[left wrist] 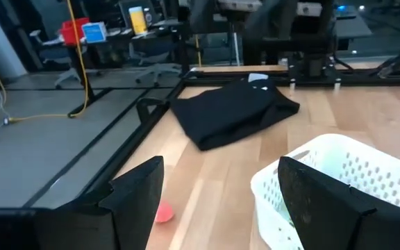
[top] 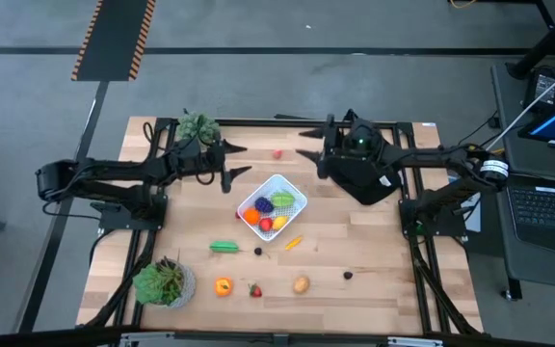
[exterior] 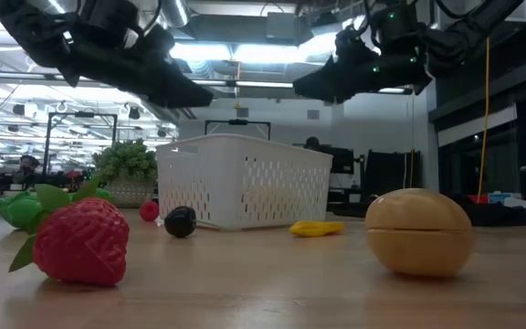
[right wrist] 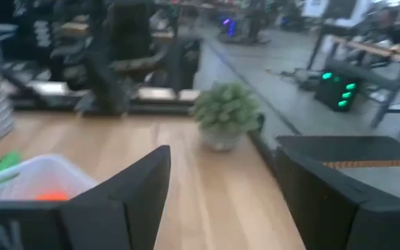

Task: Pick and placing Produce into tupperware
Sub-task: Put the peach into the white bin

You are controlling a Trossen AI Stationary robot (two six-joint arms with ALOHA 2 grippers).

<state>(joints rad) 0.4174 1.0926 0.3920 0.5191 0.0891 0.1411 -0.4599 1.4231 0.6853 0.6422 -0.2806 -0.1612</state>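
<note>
We see both pincers, left and right, wide and empty, flanking the tupperware mid-worktop. It holds several produce pieces; about eight still lie scattered, so we judge roughly halfway.

Container: white tupperware mid-table, holding purple, green, orange, red and yellow produce.
Loose produce: green vegetable, orange fruit, strawberry, tan potato.
Left gripper: open, beside container.
Right gripper: open.
</note>
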